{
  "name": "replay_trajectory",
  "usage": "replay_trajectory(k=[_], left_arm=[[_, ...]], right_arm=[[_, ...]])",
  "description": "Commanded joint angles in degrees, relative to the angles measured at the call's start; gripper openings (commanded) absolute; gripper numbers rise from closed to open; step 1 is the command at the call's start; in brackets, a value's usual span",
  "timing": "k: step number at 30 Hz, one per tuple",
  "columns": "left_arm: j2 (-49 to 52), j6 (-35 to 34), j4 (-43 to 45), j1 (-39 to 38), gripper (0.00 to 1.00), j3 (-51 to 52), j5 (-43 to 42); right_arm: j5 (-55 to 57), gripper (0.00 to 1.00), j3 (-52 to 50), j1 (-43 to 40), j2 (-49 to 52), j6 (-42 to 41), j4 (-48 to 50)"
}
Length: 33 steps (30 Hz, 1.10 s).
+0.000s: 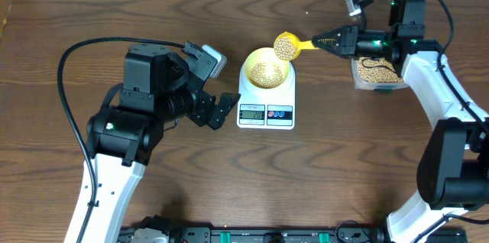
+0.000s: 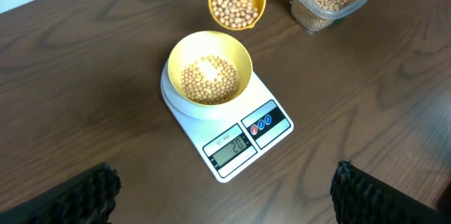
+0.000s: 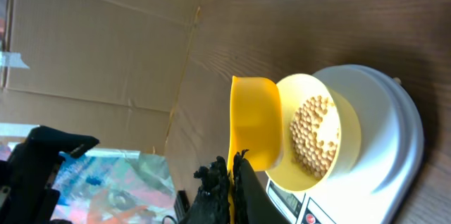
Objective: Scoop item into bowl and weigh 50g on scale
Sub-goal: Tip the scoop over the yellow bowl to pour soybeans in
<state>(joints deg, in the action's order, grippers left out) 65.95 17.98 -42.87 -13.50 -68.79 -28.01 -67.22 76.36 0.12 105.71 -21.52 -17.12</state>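
Many small round tan-beige beans (image 2: 208,83) lay in the small round pale yellow bowl (image 2: 242,60), which sat on the white flat rectangular digital kitchen scale (image 1: 289,96) near the middle of the dark wood-grain worktop (image 2: 106,76). The right end effector (image 1: 330,42) was clamped shut on the handle of the yellow long-handled plastic scoop (image 1: 286,44). The scoop's loaded cup hung just beside the far rim of the bowl, mouth upward. The left end effector (image 2: 229,196) stood with its jaws spread wide, holding nothing, near the left front of the scale. The small grey LCD display (image 2: 231,145) appeared to read about twenty, so the weighing was judged less than half complete against the fifty-gram target. The step in hand was judged to be the pour. It called for a slow roll of the scoop about its handle, with the lip over the bowl's centre, so that beans fell in a trickle. Short pauses would let the reading settle. Contact between scoop and bowl was to be avoided, since it would likely falsify the weight. Any surplus belonged in the clear rounded-rectangular plastic tub (image 1: 376,71), which stood to the right of the scale, apart from it.
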Motion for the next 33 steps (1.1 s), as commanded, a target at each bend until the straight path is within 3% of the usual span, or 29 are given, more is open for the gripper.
replay_trajectory(k=[1,9,33], left_arm=[[0.3,-0.1,0.0,0.3,0.98,0.3,-0.5],[0.3,-0.1,0.0,0.3,0.98,0.3,-0.5],[0.3,-0.1,0.0,0.3,0.98,0.3,-0.5]], right_arm=[[-0.2,0.01,-0.2,1.8,0.4,1.2,1.4],[7.1,0.01,-0.2,5.6,0.4,6.5,1.8],[10.8,0.01,-0.2,8.3,0.4,24.6,1.7]])
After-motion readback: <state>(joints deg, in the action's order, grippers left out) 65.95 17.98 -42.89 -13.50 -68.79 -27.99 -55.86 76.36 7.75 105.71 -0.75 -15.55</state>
